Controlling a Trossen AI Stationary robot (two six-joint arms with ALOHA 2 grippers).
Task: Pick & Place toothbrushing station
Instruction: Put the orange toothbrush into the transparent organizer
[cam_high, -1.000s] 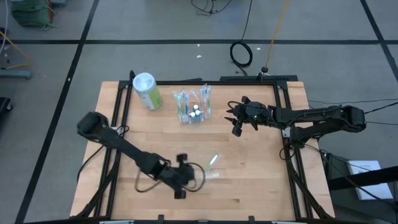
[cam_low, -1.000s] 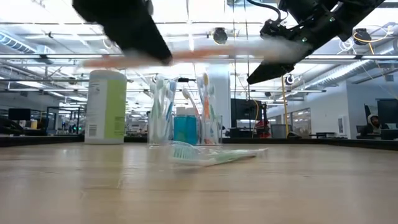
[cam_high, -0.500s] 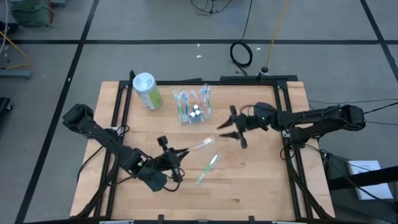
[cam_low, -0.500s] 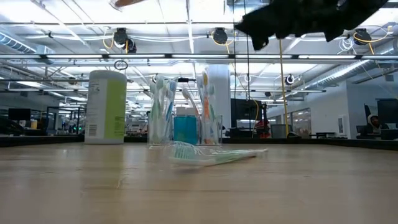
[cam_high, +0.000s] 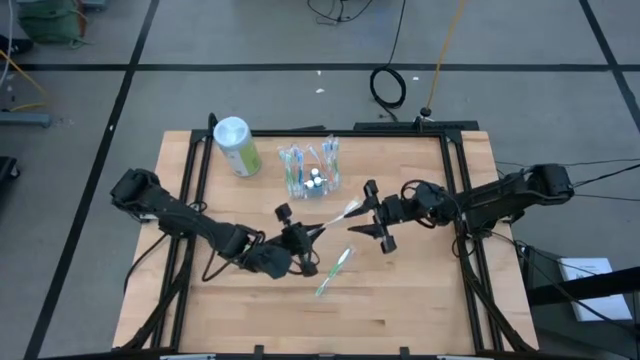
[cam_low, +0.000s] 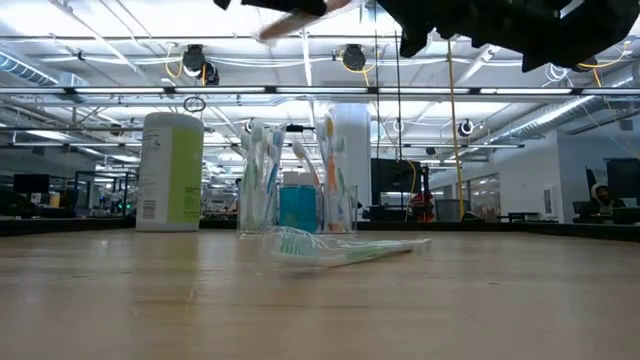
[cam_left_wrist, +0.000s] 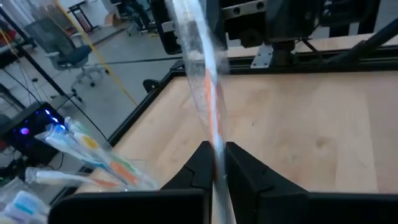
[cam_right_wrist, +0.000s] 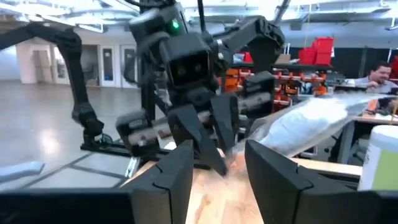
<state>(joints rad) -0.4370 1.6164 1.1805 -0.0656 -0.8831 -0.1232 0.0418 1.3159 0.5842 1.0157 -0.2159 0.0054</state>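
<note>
Both arms have closed toward mid-tabletop. Left fingers (cam_high: 303, 233) are clenched on a thin wrapped brush (cam_high: 338, 216), slick, light and springy, best taken mid-handle; right fingers (cam_high: 377, 218) are spread at its tip. Clear station (cam_high: 308, 168) stands near the far edge; another brush (cam_high: 333, 272) lies loose.

No text, label or number can be read anywhere, not even the green canister's (cam_low: 172, 170) small print.
</note>
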